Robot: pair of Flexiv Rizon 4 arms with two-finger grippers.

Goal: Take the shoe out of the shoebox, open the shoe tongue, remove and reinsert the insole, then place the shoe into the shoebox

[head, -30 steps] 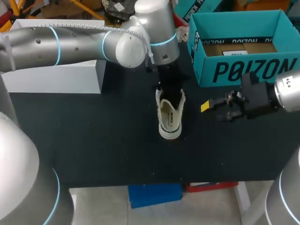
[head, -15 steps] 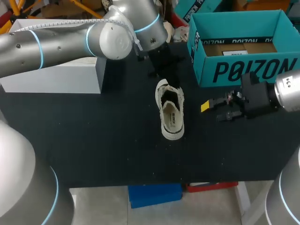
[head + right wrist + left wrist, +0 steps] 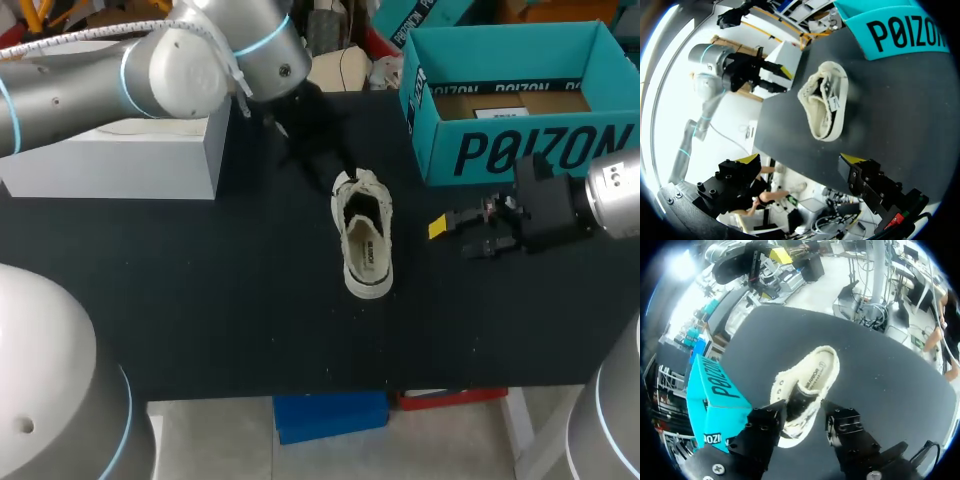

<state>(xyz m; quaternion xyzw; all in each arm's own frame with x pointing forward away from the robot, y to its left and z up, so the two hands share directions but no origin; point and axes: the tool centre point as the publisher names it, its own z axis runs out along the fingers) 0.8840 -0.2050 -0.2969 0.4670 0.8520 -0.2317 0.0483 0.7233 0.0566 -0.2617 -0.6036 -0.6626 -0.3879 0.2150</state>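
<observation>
Shoe [image 3: 365, 240] lies on the table [image 3: 200, 300] between two empty arms.
Left jaws hang open near its far end. Right jaws wait open beside it, shoebox [image 3: 520, 150] behind. Pinch the tongue squarely while steadying the shoe.

Open gap separates shoe [image 3: 365, 245] from shoebox [image 3: 530, 152] wall.
</observation>
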